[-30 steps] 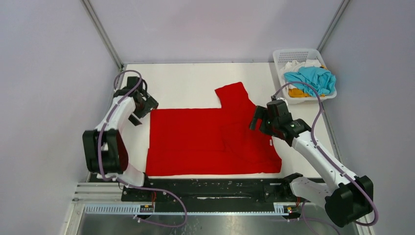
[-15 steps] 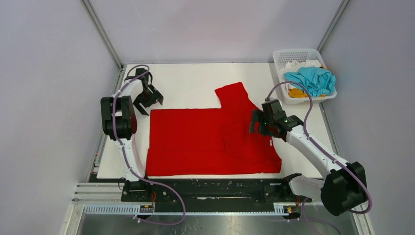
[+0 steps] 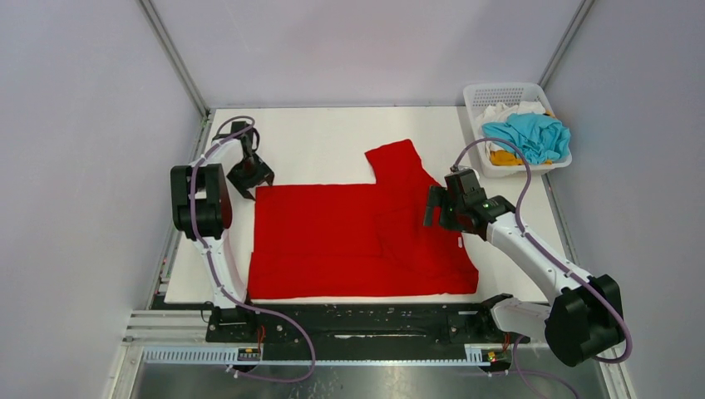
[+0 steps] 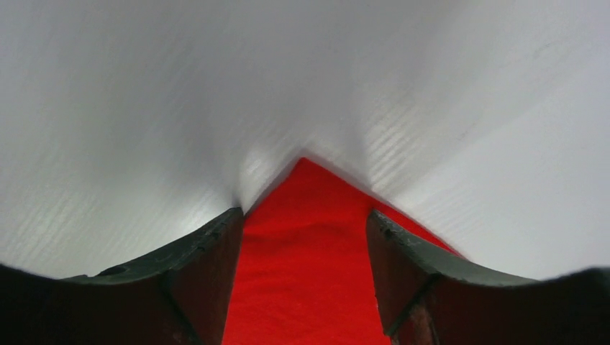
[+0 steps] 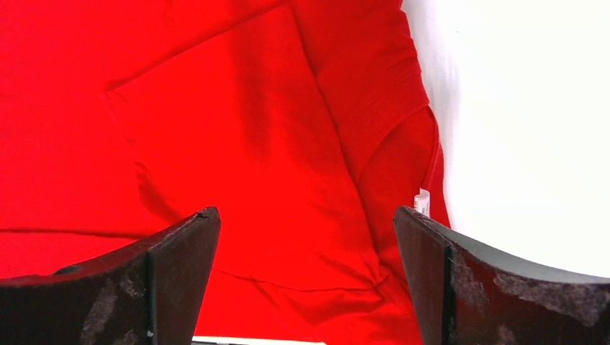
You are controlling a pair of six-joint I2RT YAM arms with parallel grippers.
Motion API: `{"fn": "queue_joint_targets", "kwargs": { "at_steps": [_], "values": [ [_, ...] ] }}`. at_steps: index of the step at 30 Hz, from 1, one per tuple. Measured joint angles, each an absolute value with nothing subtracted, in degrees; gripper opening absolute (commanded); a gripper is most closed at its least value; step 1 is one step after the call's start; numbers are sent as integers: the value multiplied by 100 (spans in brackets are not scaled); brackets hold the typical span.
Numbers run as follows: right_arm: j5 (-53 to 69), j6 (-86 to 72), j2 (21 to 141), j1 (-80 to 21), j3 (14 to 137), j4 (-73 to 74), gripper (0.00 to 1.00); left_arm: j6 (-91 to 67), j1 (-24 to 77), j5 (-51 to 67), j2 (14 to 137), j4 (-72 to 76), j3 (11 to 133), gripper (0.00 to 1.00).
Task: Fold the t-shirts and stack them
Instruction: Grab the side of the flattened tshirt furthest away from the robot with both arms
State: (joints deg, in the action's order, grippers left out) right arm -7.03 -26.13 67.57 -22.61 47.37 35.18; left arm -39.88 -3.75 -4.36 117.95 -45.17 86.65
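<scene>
i see the bright red cloth t-shirt (image 3: 349,241) spread on the white table (image 3: 332,141). left tool (image 4: 306,215), jaws part open, straddles its far-left corner. right tool (image 5: 306,215), jaws wide, hovers above it, empty.

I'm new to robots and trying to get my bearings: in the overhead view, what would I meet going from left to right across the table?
left gripper → red t-shirt → white basket. The right gripper hangs over the shirt, so it has no clear place in the order.
</scene>
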Motion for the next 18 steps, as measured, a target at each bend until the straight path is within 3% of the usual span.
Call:
{"fn": "queue_joint_targets", "kwargs": {
  "at_steps": [7, 18],
  "values": [
    [-792, -2591, 6757, -2261, 4718, 3514, 99, -3887, -381, -714, 12171, -5059, 9229, 59],
    [-816, -2571, 6888, -2261, 4670, 3481, 100, -3868, -375, -639, 12239, -5059, 9321, 10]
  ]
}}
